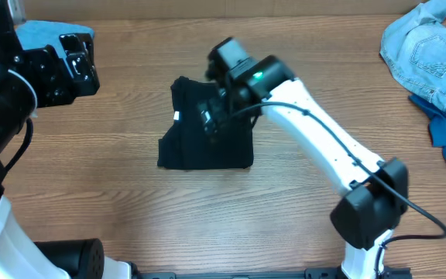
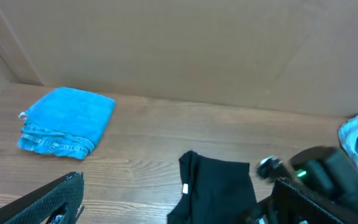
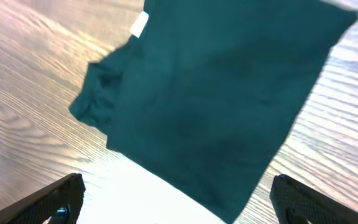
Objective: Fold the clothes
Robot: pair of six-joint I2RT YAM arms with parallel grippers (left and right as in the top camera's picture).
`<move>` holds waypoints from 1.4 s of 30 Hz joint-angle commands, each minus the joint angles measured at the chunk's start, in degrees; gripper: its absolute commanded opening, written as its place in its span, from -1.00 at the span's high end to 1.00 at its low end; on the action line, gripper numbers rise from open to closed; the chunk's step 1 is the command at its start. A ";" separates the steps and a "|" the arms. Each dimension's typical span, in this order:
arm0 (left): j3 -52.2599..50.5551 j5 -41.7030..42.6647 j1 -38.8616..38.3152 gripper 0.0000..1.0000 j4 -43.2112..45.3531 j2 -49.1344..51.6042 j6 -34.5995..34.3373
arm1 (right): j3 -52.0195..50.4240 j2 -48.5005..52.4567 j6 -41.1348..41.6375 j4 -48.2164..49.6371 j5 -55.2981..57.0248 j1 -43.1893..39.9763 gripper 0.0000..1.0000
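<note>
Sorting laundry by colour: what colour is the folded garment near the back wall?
The folded garment is light blue, clearest in the left wrist view.

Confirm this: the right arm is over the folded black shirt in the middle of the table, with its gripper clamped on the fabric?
Not quite: the right gripper is open, jaws wide apart above the black shirt and gripping nothing, as the right wrist view shows. The rest holds.

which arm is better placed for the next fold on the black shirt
Right. The right gripper hangs open directly over the black shirt; the left gripper sits off to the side, apart from it.
</note>
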 commanded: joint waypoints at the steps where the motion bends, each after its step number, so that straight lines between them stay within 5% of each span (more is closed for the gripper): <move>1: 0.11 1.07 -0.37 -1.00 -0.57 0.98 -0.55 | 1.55 -0.26 1.97 1.16 -5.64 -2.64 -1.00; 11: -1.95 1.46 -0.37 -1.00 -0.70 1.81 0.72 | 1.55 4.28 5.64 6.51 -7.02 -3.45 -0.99; 13: -3.21 0.68 -0.37 -1.00 -0.70 1.81 0.72 | 1.55 4.81 5.49 6.73 -7.52 -3.21 -0.84; 14: -4.09 0.68 -0.37 -1.00 -0.70 1.81 0.74 | 1.55 5.20 5.46 7.26 -9.03 -2.99 -0.57; 16: -5.42 0.72 -0.37 -1.00 -0.70 1.81 0.72 | 1.51 6.19 5.44 9.29 -11.91 -2.43 0.35; 18: -6.82 0.90 -0.37 -1.00 -0.70 1.81 0.70 | 0.76 7.80 5.53 13.57 -13.20 -1.84 0.85; 28: -9.60 1.11 -0.39 -1.00 -0.70 1.81 0.72 | -1.86 17.31 5.49 30.34 -22.43 -2.27 0.92; 38: -9.60 1.22 -0.39 -1.00 -0.70 1.81 0.72 | -1.66 23.56 4.04 31.45 -21.79 -4.59 0.92; 42: -9.60 1.40 -0.39 -1.00 -0.70 1.81 0.72 | 2.84 22.36 0.83 25.62 -28.72 -5.29 0.58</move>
